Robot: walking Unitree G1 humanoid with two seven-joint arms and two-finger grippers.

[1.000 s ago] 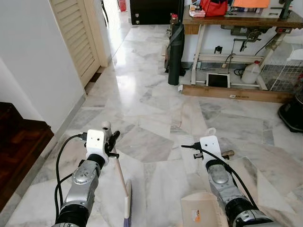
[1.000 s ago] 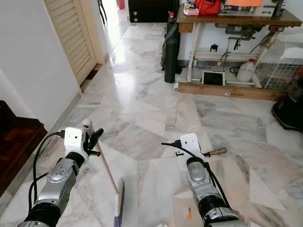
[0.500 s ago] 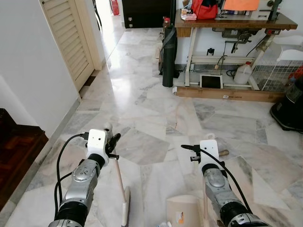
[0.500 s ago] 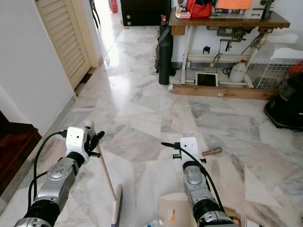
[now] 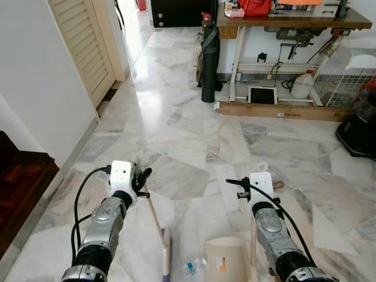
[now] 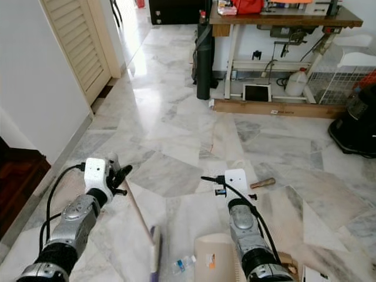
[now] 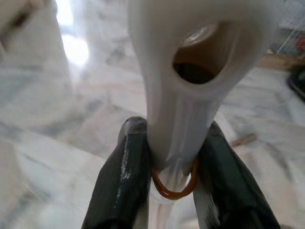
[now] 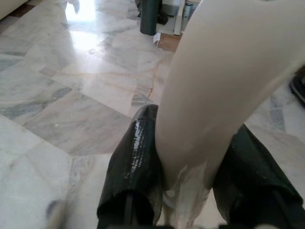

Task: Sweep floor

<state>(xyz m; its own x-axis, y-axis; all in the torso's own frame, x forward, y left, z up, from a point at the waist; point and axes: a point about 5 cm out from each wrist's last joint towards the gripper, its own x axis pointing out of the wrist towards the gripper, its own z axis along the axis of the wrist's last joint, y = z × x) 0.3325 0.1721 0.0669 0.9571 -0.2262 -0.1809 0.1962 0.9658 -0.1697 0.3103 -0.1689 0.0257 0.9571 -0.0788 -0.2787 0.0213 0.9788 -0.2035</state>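
left pincer (image 7: 172, 157) clamped on broom (image 5: 157, 226) handle, right pincer (image 8: 190, 157) clamped on dustpan (image 5: 226, 259) handle. plastic bottle (image 5: 192, 268) lies between broom head and dustpan on marble floor (image 5: 194, 135). ahead: black roll (image 5: 210, 64), tabletop (image 5: 294, 24).

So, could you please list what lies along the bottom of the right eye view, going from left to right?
Left gripper on the broom handle → broom head → small plastic bottle → beige dustpan → right gripper's arm.
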